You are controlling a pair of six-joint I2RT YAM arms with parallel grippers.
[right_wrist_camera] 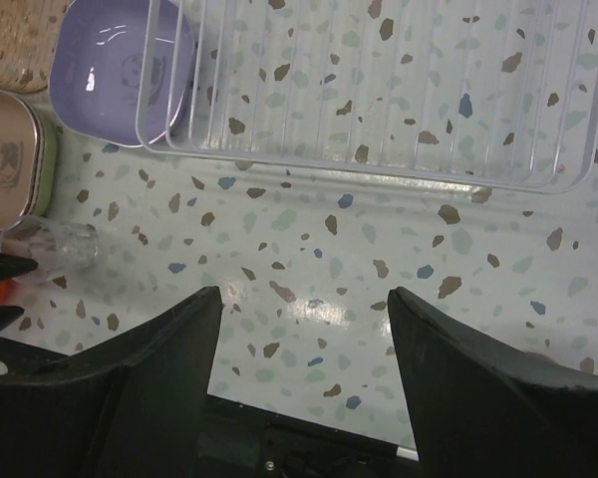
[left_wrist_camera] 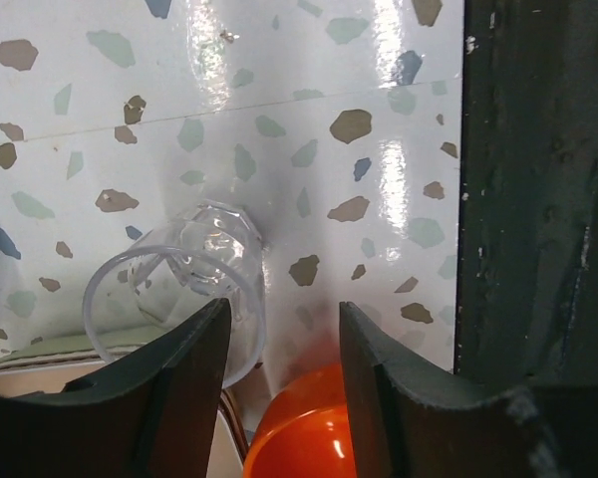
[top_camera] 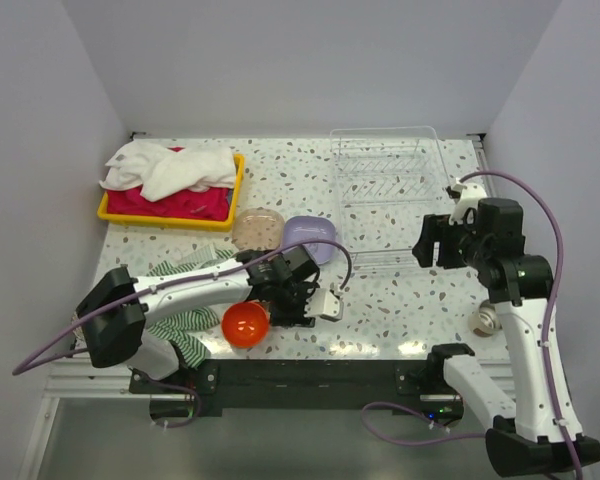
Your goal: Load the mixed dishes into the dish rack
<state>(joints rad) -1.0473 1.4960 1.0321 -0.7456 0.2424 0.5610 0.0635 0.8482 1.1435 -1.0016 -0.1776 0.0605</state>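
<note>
Speckled bench point(left_wrist_camera: 309, 129) carries the glass point(left_wrist_camera: 184, 274) upright just ahead of the left tool point(left_wrist_camera: 281, 317), which is spread. Its mouth faces up, and it stands slightly left of the gap. Farther off, the spread right tool point(right_wrist_camera: 304, 299) hangs before the rack point(right_wrist_camera: 429, 90).
</note>
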